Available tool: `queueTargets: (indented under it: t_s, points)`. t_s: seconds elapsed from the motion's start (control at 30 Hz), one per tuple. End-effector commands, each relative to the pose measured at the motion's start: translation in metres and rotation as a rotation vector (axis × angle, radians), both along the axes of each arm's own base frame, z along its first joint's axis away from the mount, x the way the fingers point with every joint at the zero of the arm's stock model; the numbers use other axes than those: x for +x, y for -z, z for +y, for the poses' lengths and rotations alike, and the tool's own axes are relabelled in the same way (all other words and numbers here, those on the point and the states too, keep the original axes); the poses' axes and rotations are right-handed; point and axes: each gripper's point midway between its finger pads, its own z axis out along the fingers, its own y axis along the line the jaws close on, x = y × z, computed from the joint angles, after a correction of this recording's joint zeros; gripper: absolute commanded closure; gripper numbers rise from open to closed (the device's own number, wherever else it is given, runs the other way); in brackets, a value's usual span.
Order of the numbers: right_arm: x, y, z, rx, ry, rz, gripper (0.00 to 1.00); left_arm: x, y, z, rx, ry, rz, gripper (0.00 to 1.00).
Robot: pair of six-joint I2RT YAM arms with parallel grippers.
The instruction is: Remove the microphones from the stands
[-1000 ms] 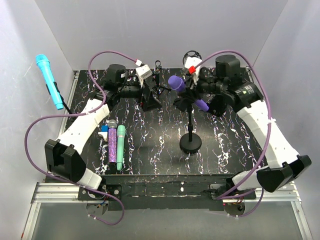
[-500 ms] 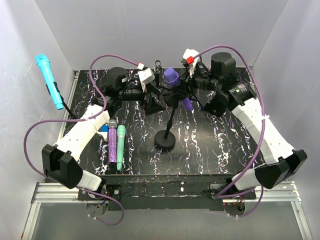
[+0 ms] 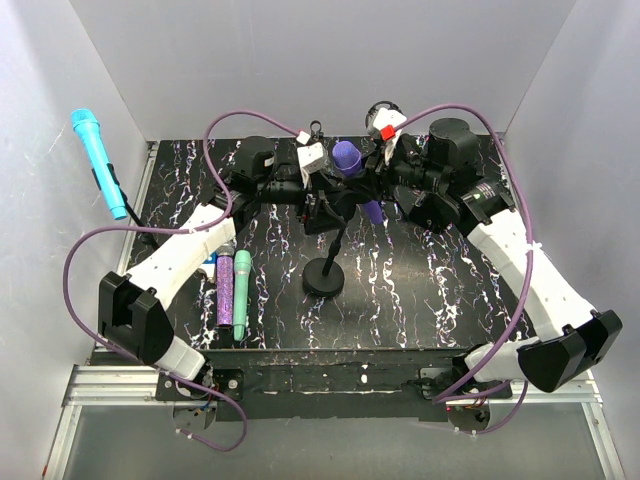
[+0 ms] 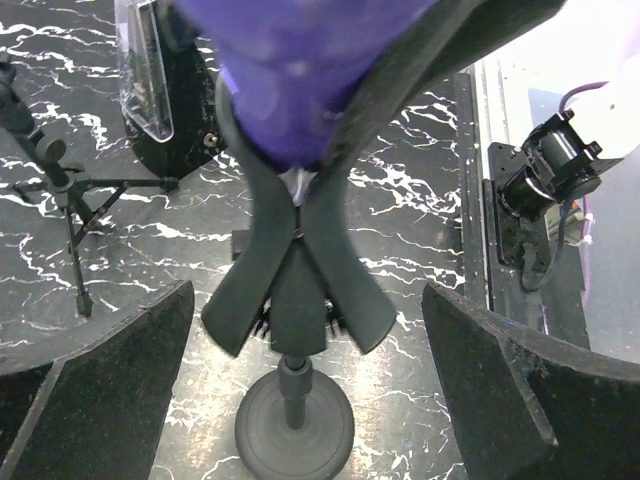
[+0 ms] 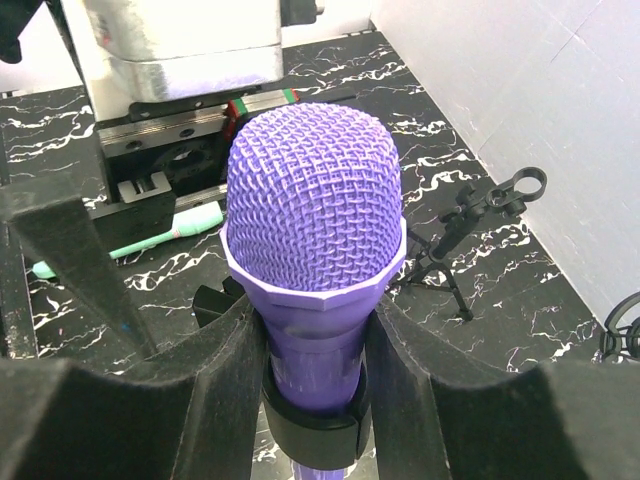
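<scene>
No writing, label or number is legible in any view.

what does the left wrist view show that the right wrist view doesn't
Only the left wrist view: the stand down to its round base, below the black clip, all framed by the wide-open left gripper.
Only the right wrist view: the mesh head of the purple microphone, the right gripper closed on its body, and a teal microphone lying on the table.
Both: the purple microphone seated in the clip, and a small tripod standing on the table.
</scene>
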Motion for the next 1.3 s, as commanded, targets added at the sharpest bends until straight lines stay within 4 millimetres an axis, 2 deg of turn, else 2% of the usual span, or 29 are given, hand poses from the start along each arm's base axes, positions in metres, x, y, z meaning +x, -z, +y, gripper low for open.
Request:
queueTargets:
  t_s: [0.0, 0.1, 0.27, 0.47, 0.53, 0.6, 0.77, 0.87, 1.27]
  points:
    - [0.004, -0.004, -0.005, 0.01, 0.032, -0.031, 0.99, -0.006, -0.03, -0.009, -0.049, 0.054, -0.079, 0.03]
    - [0.005, -0.002, -0.004, 0.005, 0.032, -0.025, 0.99, -0.005, -0.03, -0.012, -0.054, 0.068, -0.094, 0.07]
    - [0.005, -0.002, -0.004, 0.001, 0.029, -0.027, 0.99, 0.001, -0.026, -0.017, -0.048, 0.067, -0.091, 0.17]
    - [0.007, -0.004, -0.003, 0.005, 0.027, -0.035, 0.99, 0.002, -0.011, -0.017, -0.028, 0.061, -0.049, 0.44]
    - [0.008, -0.005, -0.003, 0.005, 0.03, -0.039, 0.99, 0.003, -0.007, -0.017, -0.025, 0.059, -0.041, 0.64]
    - [0.01, -0.006, -0.004, 0.006, 0.036, -0.045, 0.99, 0.004, -0.006, -0.017, -0.027, 0.056, -0.038, 1.0]
    - [0.011, -0.012, -0.004, 0.012, 0.039, -0.06, 0.99, 0.008, -0.007, -0.016, -0.032, 0.053, -0.042, 1.0]
    - [0.01, -0.03, -0.003, 0.037, 0.036, -0.086, 0.99, 0.007, -0.005, -0.017, -0.035, 0.058, -0.032, 1.0]
    - [0.002, -0.146, -0.002, 0.224, 0.031, -0.245, 0.99, 0.01, 0.001, -0.018, -0.043, 0.056, -0.004, 1.0]
